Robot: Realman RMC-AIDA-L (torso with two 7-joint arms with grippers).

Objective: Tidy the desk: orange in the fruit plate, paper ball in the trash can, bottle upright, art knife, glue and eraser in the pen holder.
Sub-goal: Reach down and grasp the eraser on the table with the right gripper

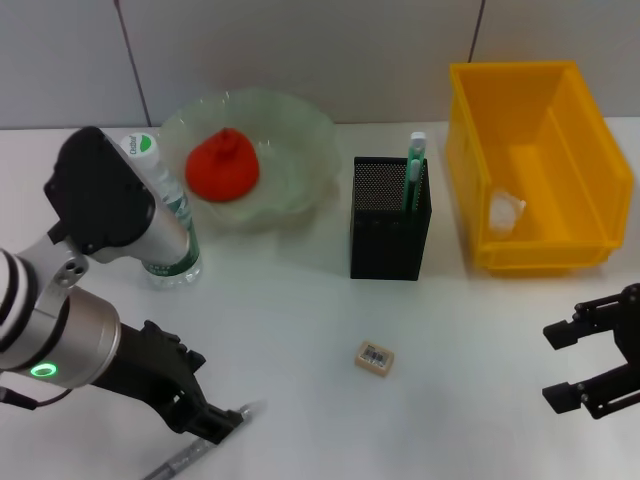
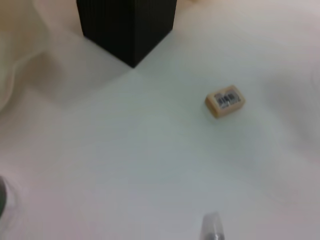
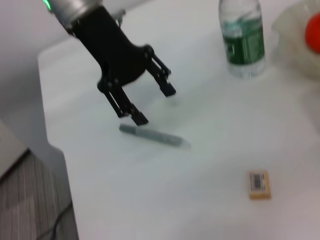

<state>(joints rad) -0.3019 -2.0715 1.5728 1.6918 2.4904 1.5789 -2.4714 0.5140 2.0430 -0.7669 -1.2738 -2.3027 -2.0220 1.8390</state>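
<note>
The left gripper (image 1: 222,420), a black two-fingered unit on a silver arm, sits lowest at the near edge of the white desk (image 1: 300,320). In the right wrist view its fingers (image 3: 137,116) are spread apart and hold nothing. One fingertip stands just beside the slim grey art knife (image 3: 152,135), which lies flat on the desk beneath the opening; whether they touch cannot be told.

The small tan rectangular eraser (image 1: 375,358) with a barcode label lies flat on the desk, in front of the black mesh pen holder (image 1: 389,232) and well apart from the knife. The pen holder stands upright and holds a green-and-white glue stick (image 1: 413,170), which leans against its right side.

The clear plastic water bottle (image 1: 170,215) with a green label stands upright at the left, partly hidden behind the left arm. Just beside it is the translucent pale-green fruit plate (image 1: 300,140), with the orange-red fruit (image 1: 222,166) resting inside it.

The yellow plastic bin (image 1: 580,110) serving as trash can stands at the right; a crumpled white paper ball (image 1: 506,212) lies on its floor.

The right gripper (image 1: 592,368), black, hovers above the desk at the near right, fingers apart and empty.
</note>
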